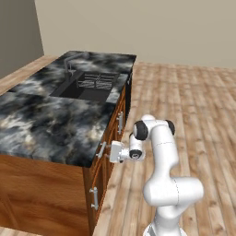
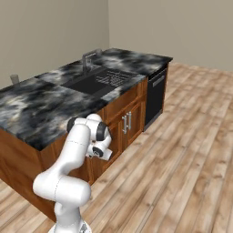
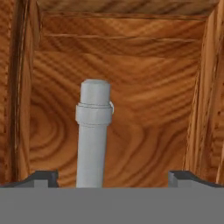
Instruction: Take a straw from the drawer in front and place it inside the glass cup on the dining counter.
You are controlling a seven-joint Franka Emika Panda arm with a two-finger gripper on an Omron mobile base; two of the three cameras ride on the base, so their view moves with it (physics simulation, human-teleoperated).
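gripper [image 3: 113, 175] open, empty | drawer [image 3: 131, 100] front straight ahead, close | handle [image 3: 93, 135] between the fingertips, nearer the left one, long axis running up and down the view | not yet clamped

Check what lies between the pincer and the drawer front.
In the hand view, the silver bar handle stands between the open pincer and the wooden drawer front, rising within the gap between the finger tips.

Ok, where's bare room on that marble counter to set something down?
Bare: the dining counter between the sink and its near corner, and the end past the sink. The sink takes the middle; the glass cup stands at the far edge.
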